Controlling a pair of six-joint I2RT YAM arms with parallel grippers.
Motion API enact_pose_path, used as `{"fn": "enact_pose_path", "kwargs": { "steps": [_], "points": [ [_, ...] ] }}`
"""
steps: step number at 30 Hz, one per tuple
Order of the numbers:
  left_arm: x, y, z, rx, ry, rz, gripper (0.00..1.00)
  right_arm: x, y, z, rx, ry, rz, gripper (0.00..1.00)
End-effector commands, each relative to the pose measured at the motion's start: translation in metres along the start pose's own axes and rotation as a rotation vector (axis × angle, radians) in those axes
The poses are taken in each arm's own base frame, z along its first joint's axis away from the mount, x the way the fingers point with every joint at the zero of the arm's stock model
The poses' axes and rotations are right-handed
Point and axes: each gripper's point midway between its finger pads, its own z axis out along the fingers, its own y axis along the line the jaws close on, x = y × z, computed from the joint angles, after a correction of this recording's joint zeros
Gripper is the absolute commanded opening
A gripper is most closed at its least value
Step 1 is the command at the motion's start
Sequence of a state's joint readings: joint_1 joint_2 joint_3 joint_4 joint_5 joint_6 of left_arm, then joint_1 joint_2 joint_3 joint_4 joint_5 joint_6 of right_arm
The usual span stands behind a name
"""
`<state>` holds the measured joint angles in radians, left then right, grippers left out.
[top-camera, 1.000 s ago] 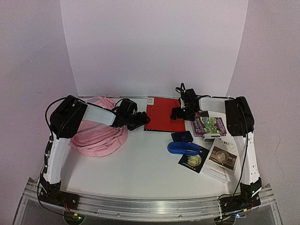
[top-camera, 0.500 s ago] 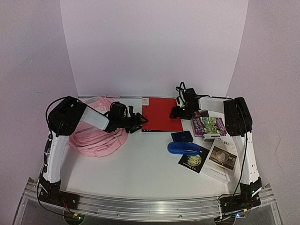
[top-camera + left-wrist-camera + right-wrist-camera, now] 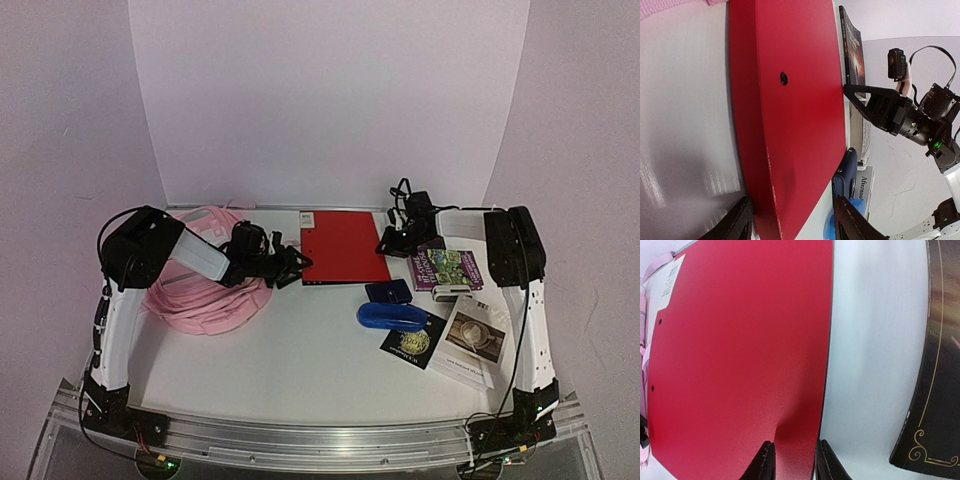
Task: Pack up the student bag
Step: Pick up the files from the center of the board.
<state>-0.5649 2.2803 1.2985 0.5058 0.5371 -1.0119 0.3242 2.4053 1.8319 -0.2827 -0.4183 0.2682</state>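
The student bag (image 3: 205, 295) slumps at the bench's (image 3: 300, 350) left rear, partly hidden by the left arm (image 3: 195, 255), whose left tool (image 3: 289, 267) stands open astride the red folder's (image 3: 340, 245) near-left corner, while the right tool (image 3: 389, 244) stands partly open at the folder's right edge, with a purple book (image 3: 445, 268) and a blue pouch (image 3: 388, 291) close by.

Front-centre of white surface (image 3: 290, 365) is bare, easy pass. Left side blocked by big soft pink fabric backpack (image 3: 205, 295). Flat red plastic folder (image 3: 345, 247) fills back middle. Right side crowded: purple-green book (image 3: 447, 268), dark blue pouch (image 3: 388, 291), blue band (image 3: 392, 316), black booklet (image 3: 410, 342), white leaflet (image 3: 472, 340), packed close together.
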Motion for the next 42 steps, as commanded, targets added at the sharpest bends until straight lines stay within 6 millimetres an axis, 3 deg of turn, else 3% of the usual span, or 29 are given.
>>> {"fn": "enact_pose_path", "kwargs": {
  "steps": [1, 8, 15, 18, 22, 27, 33, 36, 40, 42],
  "points": [
    [0.007, -0.022, 0.007, 0.073, -0.012, 0.048, 0.56, 0.041, 0.129, -0.029, -0.424, 0.166, -0.037, 0.22],
    [0.005, -0.005, 0.004, 0.026, -0.029, 0.024, 0.56, 0.03, 0.137, -0.048, -0.518, 0.134, 0.019, 0.19],
    [0.005, -0.007, 0.003, 0.037, -0.033, 0.029, 0.54, 0.016, 0.144, -0.059, -0.561, 0.087, 0.048, 0.17],
    [0.003, -0.016, -0.002, 0.066, -0.043, 0.045, 0.48, 0.016, 0.138, -0.055, -0.535, 0.079, 0.052, 0.17],
    [-0.002, -0.04, -0.015, 0.135, -0.081, 0.082, 0.31, 0.019, 0.129, -0.044, -0.496, 0.073, 0.044, 0.18],
    [-0.013, -0.062, -0.037, 0.136, -0.161, 0.137, 0.14, 0.009, 0.133, -0.052, -0.491, 0.038, 0.015, 0.4],
    [-0.024, -0.088, -0.06, 0.129, -0.226, 0.234, 0.01, -0.024, 0.159, -0.104, -0.513, -0.078, -0.1, 0.8],
    [-0.029, -0.1, -0.077, 0.112, -0.276, 0.278, 0.0, -0.036, 0.162, -0.131, -0.498, -0.124, -0.165, 0.96],
    [-0.032, -0.132, -0.11, 0.19, -0.358, 0.341, 0.0, -0.049, 0.155, -0.167, -0.443, -0.192, -0.164, 0.98],
    [-0.032, -0.152, -0.126, 0.249, -0.394, 0.375, 0.0, -0.038, 0.152, -0.174, -0.427, -0.19, -0.144, 0.98]
  ]
}}
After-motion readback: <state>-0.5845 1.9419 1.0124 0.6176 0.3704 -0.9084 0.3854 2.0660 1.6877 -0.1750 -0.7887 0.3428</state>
